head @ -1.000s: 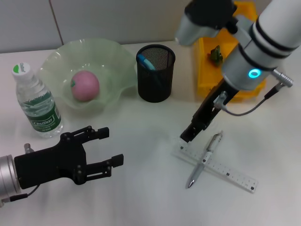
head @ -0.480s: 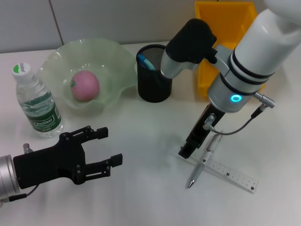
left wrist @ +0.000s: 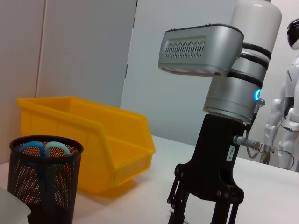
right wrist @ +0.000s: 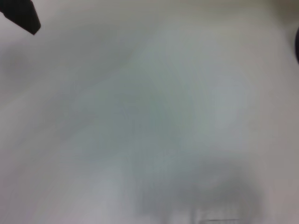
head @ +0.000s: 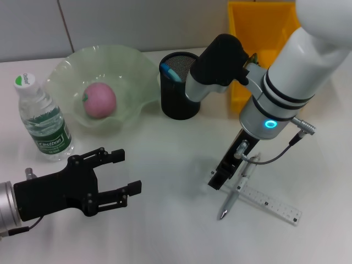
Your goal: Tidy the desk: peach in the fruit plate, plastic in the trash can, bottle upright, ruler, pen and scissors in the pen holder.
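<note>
My right gripper hangs open just above the table, at the left end of the clear ruler; its black fingers show spread in the left wrist view. A silver pen lies across the ruler, right beside the fingers. The pink peach sits in the green fruit plate. The bottle stands upright at the left. Blue scissors stick out of the black mesh pen holder. My left gripper rests open, low at the front left. The plastic is hidden.
The yellow bin stands at the back right, partly behind my right arm, which reaches over the space between pen holder and bin. The pen holder and bin also show in the left wrist view.
My right arm has lowered its gripper toward the ruler's left end, beside the pen. The left gripper has barely shifted.
</note>
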Robot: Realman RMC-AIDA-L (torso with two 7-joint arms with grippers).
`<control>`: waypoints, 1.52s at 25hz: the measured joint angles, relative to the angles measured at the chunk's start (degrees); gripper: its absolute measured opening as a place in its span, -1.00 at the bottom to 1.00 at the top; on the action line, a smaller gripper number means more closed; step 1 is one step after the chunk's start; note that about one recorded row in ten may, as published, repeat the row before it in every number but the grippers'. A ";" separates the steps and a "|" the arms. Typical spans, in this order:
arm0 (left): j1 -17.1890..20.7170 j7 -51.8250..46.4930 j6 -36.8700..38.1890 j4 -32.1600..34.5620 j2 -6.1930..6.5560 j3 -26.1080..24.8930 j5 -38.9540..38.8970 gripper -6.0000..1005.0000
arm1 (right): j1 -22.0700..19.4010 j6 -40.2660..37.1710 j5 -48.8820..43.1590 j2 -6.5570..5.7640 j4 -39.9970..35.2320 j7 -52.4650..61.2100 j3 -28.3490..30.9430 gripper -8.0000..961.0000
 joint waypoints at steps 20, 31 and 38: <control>-0.09 0.05 0.18 0.00 -0.04 0.09 0.10 0.62 | -0.03 3.83 0.09 -0.02 1.75 0.53 -3.50 0.42; -0.09 0.01 0.18 0.00 -0.23 0.09 0.10 0.62 | 0.43 5.22 0.09 -0.02 3.32 0.82 -4.28 0.21; -0.09 0.05 0.10 0.00 -0.24 0.09 0.10 0.62 | 0.45 5.37 0.09 -0.02 3.41 0.84 -4.34 0.06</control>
